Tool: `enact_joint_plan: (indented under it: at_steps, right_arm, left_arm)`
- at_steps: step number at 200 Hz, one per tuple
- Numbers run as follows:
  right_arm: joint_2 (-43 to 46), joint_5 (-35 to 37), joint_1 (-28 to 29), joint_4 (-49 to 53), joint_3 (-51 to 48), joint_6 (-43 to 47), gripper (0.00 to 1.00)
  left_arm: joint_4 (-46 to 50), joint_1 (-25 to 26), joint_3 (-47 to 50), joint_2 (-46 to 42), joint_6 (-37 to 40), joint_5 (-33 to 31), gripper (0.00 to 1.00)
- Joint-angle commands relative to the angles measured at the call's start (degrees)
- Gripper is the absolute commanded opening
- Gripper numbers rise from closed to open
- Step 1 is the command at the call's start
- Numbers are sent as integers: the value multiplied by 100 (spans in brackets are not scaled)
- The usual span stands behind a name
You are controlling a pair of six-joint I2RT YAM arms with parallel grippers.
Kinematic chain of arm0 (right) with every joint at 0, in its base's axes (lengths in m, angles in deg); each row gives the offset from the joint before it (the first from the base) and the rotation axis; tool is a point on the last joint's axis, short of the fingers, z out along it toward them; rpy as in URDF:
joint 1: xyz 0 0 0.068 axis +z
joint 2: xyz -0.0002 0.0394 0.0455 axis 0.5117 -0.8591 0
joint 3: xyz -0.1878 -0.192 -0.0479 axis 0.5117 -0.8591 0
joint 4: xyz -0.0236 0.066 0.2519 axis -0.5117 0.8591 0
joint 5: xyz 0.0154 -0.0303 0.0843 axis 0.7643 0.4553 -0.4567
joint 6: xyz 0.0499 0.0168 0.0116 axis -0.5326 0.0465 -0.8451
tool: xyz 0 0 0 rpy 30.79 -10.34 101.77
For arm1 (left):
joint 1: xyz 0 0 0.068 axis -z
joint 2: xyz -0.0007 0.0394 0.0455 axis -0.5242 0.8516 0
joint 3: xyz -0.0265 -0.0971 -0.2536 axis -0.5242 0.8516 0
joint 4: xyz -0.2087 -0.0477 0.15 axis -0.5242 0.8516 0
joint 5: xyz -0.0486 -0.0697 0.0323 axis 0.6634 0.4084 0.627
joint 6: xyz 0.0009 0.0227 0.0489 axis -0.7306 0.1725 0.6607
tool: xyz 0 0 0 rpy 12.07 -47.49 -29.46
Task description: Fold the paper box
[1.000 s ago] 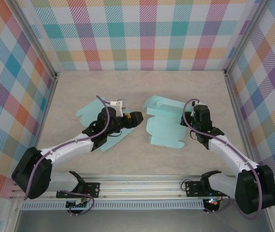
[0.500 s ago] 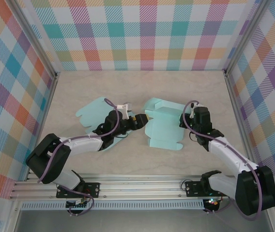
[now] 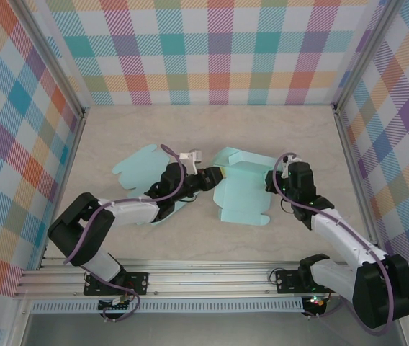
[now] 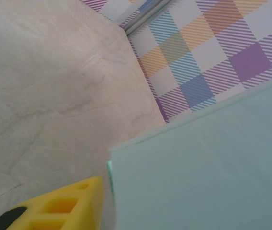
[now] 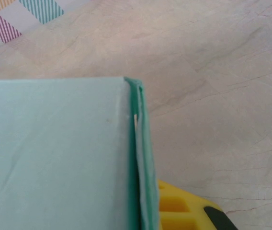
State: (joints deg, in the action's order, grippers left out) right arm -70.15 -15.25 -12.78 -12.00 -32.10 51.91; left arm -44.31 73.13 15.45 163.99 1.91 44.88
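A half-formed mint box [image 3: 242, 191] sits near the middle of the table [image 3: 212, 130], one panel raised at the far end and tabbed flaps spread flat toward the arms, with a second, die-cut flat sheet [image 3: 136, 167] lying to its left. The box looks like thin card: very light, springy along its creases, easy to dent or crush in the panels and likely to slide on the smooth tabletop unless it is braced. The sound places to take it are the edges and doubled folds, not the open faces, and both grippers are at such edges. The left arm [image 3: 129, 210] lies low and stretched out across the sheet, its wrist nearly level, bringing the left gripper [image 3: 215, 175] to the box's left edge; in the left wrist view one yellow finger [image 4: 64, 208] stands just beside the corner of a mint panel [image 4: 208, 167], but whether the jaws have bitten on the card cannot be told. The right arm [image 3: 338, 231] reaches in from the near right with its elbow bent, the right gripper [image 3: 275, 186] set on the box's right side; its jaws are closed, and the right wrist view shows a doubled wall edge [image 5: 138, 158] running down to a yellow finger [image 5: 181, 211], so it appears to pinch that wall. With one side pinned, the opposite side can probably be folded without the box skating away.
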Motion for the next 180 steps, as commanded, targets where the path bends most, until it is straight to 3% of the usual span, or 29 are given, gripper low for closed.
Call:
enact_joint_plan:
  at_steps: [1,49,91,136,180]
  right_arm:
    - [16,54,95,-139,-25,-44,0]
    - [-284,531,321,149,214,10,0]
    - [-384,1061,397,427,332,-37,0]
    - [-485,1095,431,380,374,-37,0]
    - [-698,1304,529,506,496,24,0]
  left_arm:
    - [-248,94,-180,-176,138,47,35]
    - [-242,148,-205,-95,112,-47,31]
    - [119,155,31,-442,336,-582,35]
    - [230,155,30,-490,384,-577,36]
    - [39,151,27,-418,258,-421,30]
